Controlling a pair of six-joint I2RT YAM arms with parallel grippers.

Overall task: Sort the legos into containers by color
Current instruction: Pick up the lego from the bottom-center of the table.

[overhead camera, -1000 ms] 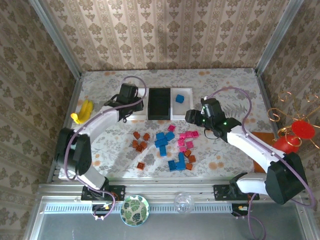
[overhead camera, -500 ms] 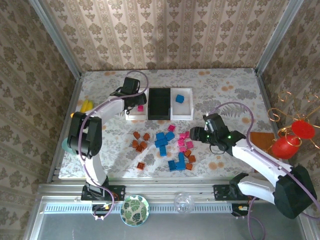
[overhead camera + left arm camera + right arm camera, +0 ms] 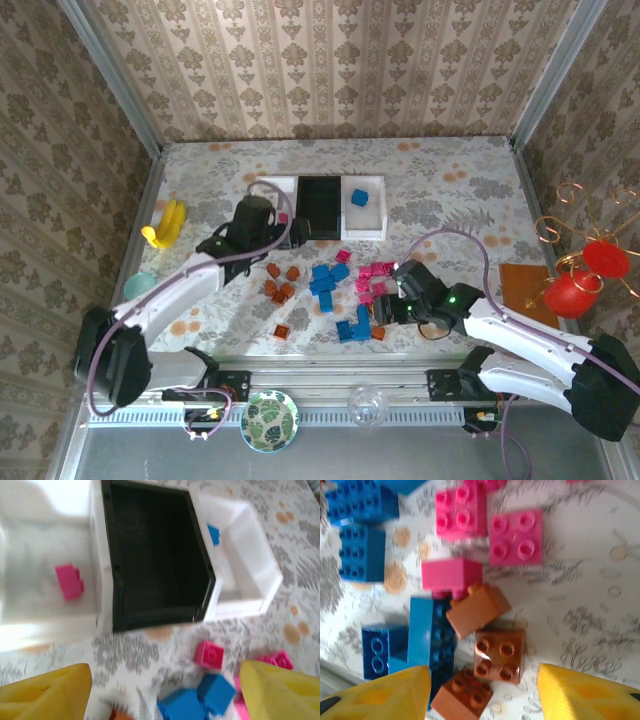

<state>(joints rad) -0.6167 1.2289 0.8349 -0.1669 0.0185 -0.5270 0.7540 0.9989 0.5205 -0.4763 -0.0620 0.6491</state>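
Note:
Blue, pink and brown legos [image 3: 335, 290] lie scattered mid-table in front of three trays. The left white tray [image 3: 30, 605] holds one pink brick [image 3: 69, 581]. The black tray [image 3: 155, 555] looks empty. The right white tray [image 3: 250, 565] holds one blue brick [image 3: 214, 534]. My left gripper [image 3: 162, 695] is open just in front of the trays, over a pink brick [image 3: 209, 655] and blue bricks [image 3: 200, 697]. My right gripper [image 3: 485, 690] is open low over the pile's near right, with brown bricks [image 3: 500, 655] between its yellow fingers [image 3: 590, 690].
A yellow banana [image 3: 165, 222] and a teal cup [image 3: 140, 285] sit at the left edge. A leaf-patterned plate [image 3: 269, 420] and a clear ball [image 3: 367, 403] rest on the near rail. A red ornament [image 3: 590, 275] and a brown mat [image 3: 520, 280] are at the right.
My left gripper drew back from the left white tray toward the pile, leaving a pink brick in the tray. My right gripper swung from near the trays down to the pile's near right.

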